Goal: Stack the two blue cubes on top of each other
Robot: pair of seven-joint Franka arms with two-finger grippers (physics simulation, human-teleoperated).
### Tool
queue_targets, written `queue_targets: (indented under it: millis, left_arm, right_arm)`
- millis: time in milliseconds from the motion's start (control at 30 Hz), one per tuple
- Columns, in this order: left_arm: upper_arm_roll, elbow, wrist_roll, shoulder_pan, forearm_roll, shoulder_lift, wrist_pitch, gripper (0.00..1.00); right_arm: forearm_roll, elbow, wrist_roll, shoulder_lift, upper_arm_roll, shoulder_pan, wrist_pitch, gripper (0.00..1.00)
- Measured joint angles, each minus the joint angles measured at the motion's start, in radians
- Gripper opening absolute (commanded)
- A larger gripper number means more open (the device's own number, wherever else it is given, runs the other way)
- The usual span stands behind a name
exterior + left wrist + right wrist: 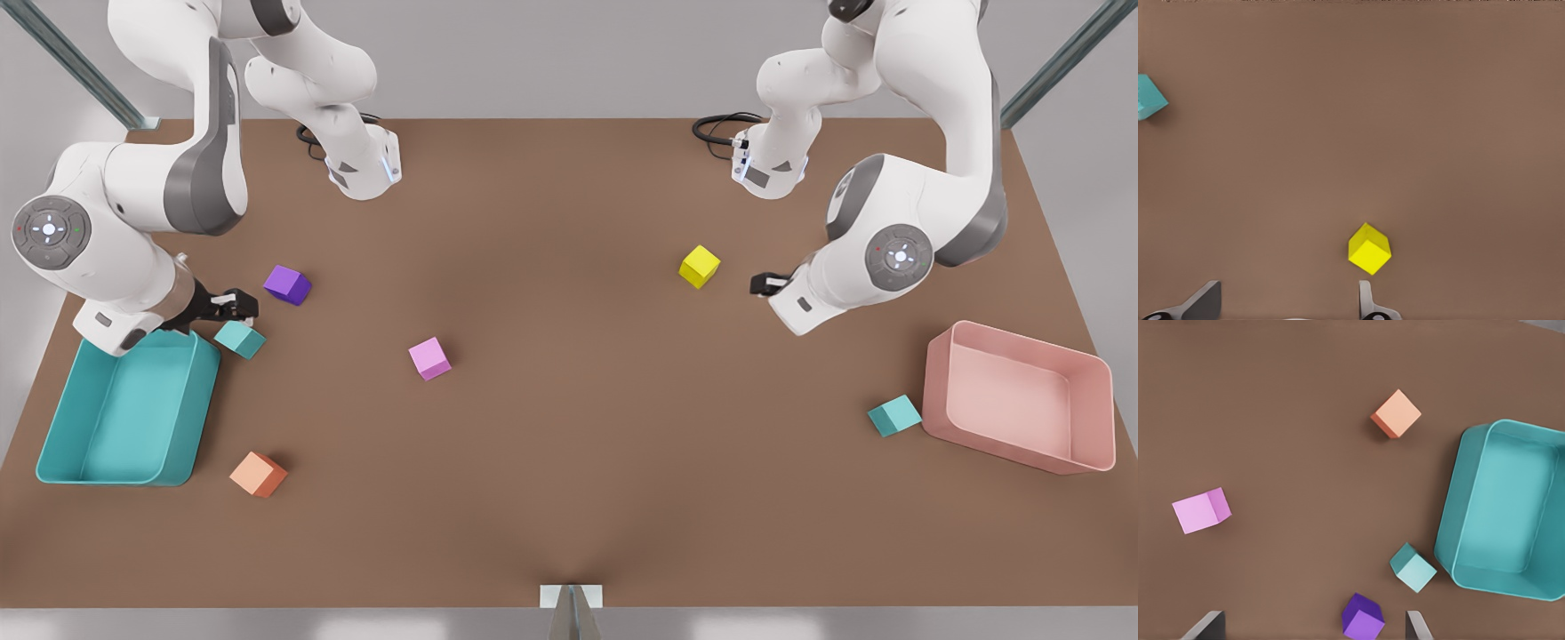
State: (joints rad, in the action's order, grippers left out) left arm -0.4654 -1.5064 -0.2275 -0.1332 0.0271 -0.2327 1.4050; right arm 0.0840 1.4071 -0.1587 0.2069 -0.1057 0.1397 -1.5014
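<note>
One blue cube point(239, 339) lies beside the teal tray's point(53, 444) far corner at the front view's left. It is teal and also shows in the right wrist view point(1413, 567). My right gripper point(236, 305) hovers just above and behind it, open and empty point(1311, 633), between it and the purple cube point(287, 284). The other blue cube point(894, 415) rests by the pink tray point(1093, 418) at the front view's right, and the left wrist view catches it at the picture's edge point(1148, 97). My left gripper point(766, 283) is open point(1285, 313) near the yellow cube point(700, 266), far from that cube.
A pink cube point(429, 358) lies left of the table's middle and an orange cube point(258, 473) sits to the right of the teal tray. The purple cube point(1363, 617) lies on the table below the right gripper's fingers. The yellow cube point(1369, 248) lies just ahead of the left gripper.
</note>
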Motion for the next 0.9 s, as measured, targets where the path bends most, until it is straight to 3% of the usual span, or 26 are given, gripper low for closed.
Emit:
queue_targets:
  millis: [200, 400, 500, 733, 900]
  left_arm:
    - [-0.003, 0.013, -0.013, -0.003, 0.0, 0.002, 0.007, 1.0]
    - [-0.003, 0.014, -0.02, -0.003, 0.0, 0.001, 0.006, 1.0]
    - [-0.004, 0.013, -0.021, -0.001, 0.0, 0.001, 0.006, 1.0]
    - [-0.003, 0.013, -0.022, -0.002, 0.001, 0.0, 0.012, 1.0]
    - [-0.004, 0.013, -0.023, -0.001, 0.001, 0.0, 0.014, 1.0]
  right_arm:
    - [0.059, 0.018, -0.011, 0.031, -0.003, -0.012, -0.005, 1.0]
    - [0.073, 0.314, 0.08, -0.003, -0.146, -0.083, -0.015, 1.0]
    - [0.062, 0.389, 0.16, -0.028, -0.164, -0.086, -0.037, 1.0]
    - [-0.046, 0.703, 0.28, -0.086, -0.168, -0.205, -0.438, 1.0]
    - [-0.107, 0.748, 0.337, -0.06, -0.168, -0.219, -0.648, 1.0]
